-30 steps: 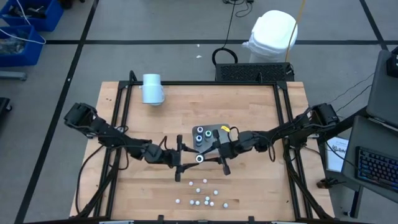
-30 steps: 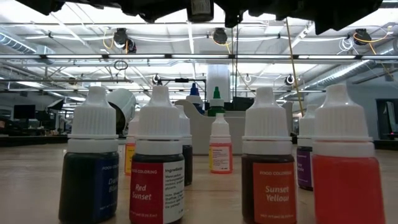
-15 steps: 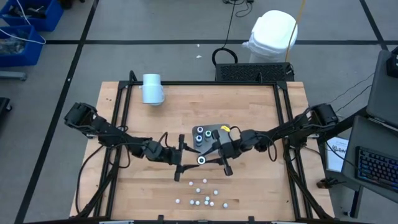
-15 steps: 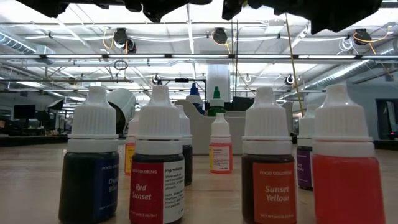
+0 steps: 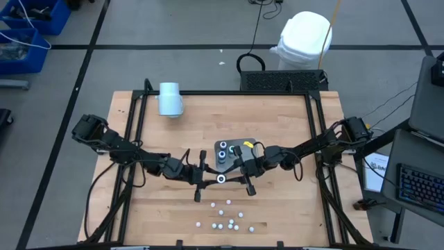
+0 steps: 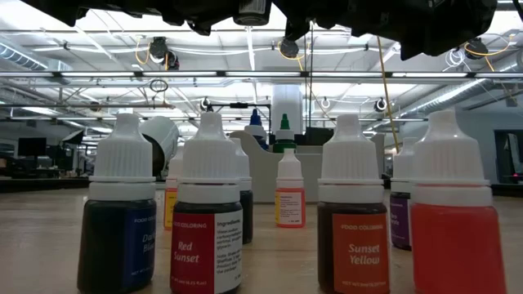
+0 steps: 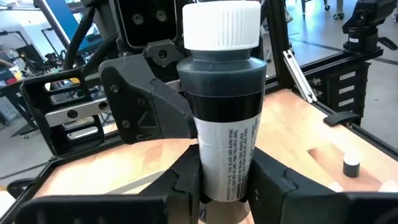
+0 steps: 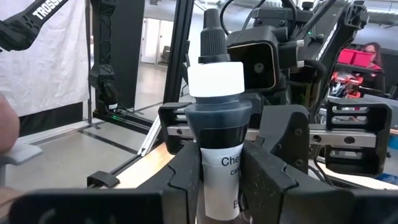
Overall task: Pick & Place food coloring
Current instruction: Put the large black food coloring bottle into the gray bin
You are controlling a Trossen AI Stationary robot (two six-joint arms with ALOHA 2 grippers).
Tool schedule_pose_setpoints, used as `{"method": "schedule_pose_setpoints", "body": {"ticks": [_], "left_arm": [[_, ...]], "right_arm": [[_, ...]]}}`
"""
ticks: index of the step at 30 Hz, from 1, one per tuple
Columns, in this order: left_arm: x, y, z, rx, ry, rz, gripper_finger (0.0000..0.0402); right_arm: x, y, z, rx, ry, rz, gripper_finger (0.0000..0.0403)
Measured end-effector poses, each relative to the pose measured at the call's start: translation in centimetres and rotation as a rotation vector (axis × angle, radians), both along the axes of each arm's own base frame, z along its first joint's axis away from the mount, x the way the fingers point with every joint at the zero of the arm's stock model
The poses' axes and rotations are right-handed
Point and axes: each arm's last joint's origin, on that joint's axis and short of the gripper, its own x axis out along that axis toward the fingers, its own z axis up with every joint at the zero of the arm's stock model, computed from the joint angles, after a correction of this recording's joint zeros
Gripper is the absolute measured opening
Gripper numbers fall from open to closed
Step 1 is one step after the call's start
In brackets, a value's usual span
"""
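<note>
I have one bottle of food coloring (image 5: 221, 178) held upright in the air, just off the edge of the tray (image 5: 241, 144), on the side that faces the scatter of loose small bottles (image 5: 225, 217). My left end effector (image 7: 224, 180) is clenched on the lower body of the bottle, and its white cap stands clear above my fingers (image 7: 186, 177). My right end effector (image 8: 222, 180) meets it from the opposite side and, as far as its own wrist view shows, is clenched on the same bottle too. I judge this to be a hand-over. Gripping low on the label leaves the upper part free, and keeping the bottle vertical should stop it from twisting when one grip lets go.

Three other capped bottles (image 5: 223, 151) stand in the tray, which I take to be the goal. The pale cylinder (image 5: 170, 98) lies well away from the tray, near the far corner of the tabletop (image 5: 277, 118).

Compared with a second ago, the held bottle has drifted only a little, staying beside the same edge of the tray. My right arm's elbow has pulled in closer to the tray. The loose bottles and the ones in the tray have not moved.
</note>
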Motion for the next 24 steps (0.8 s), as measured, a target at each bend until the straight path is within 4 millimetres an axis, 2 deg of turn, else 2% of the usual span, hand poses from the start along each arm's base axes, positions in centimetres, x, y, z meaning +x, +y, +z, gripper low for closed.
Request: {"method": "schedule_pose_setpoints", "body": {"ticks": [10,21,24], "left_arm": [[0.01,0.02,-0.03,0.026,0.000,-0.001,0.0093],[0.01,0.02,-0.02,0.019,0.002,-0.001,0.0088],[0.04,0.07,0.01,0.015,0.002,0.006,0.0087]], "right_arm": [[0.01,-0.02,0.00,-0.007,-0.003,-0.004,0.0094],[0.00,-0.04,0.04,-0.013,-0.009,-0.008,0.0140],[-0.18,-0.08,0.60,-0.014,-0.032,-0.013,0.0156]]}}
